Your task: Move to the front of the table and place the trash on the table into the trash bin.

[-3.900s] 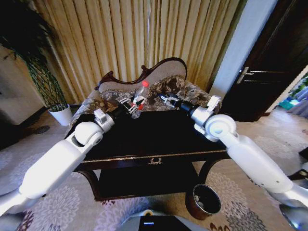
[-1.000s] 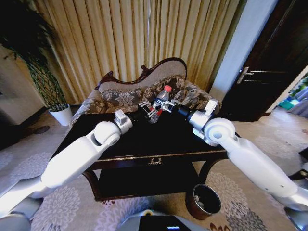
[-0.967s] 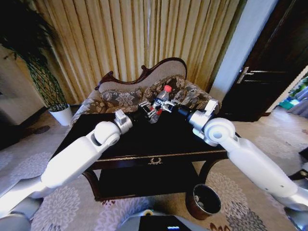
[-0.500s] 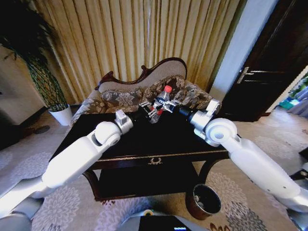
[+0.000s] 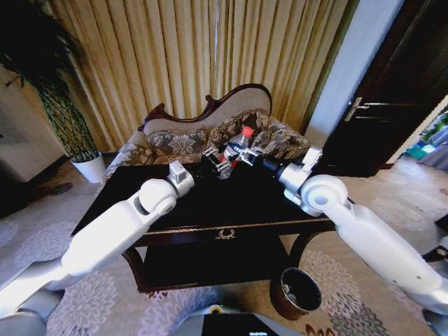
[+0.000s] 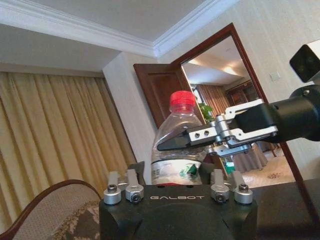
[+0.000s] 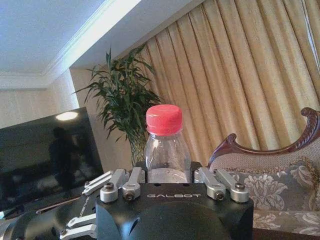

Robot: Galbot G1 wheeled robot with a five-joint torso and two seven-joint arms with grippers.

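Observation:
The trash I see is a clear bottle [image 5: 234, 148] with a red cap, held upright in the air above the far side of the dark table [image 5: 231, 204]. My left gripper [image 5: 218, 159] is opening around its labelled lower body [image 6: 175, 171]. My right gripper [image 5: 243, 153] comes in from the other side and is shut across the bottle's shoulder [image 6: 176, 131], with one finger [image 6: 192, 141] lying over it. In the right wrist view the bottle [image 7: 165, 150] rises between my right gripper's linkages. The reddish-brown trash bin [image 5: 295, 292] stands on the carpet by the table's front right leg.
A floral sofa [image 5: 183, 140] with a carved wooden back stands right behind the table, in front of gold curtains. A white plant pot [image 5: 89, 166] is at the far left and a dark door [image 5: 392, 105] at the right. Patterned carpet surrounds the table.
The left gripper carried the bottle rightward to meet the right gripper. Over the last half second both arms and the bottle shifted slightly further right.

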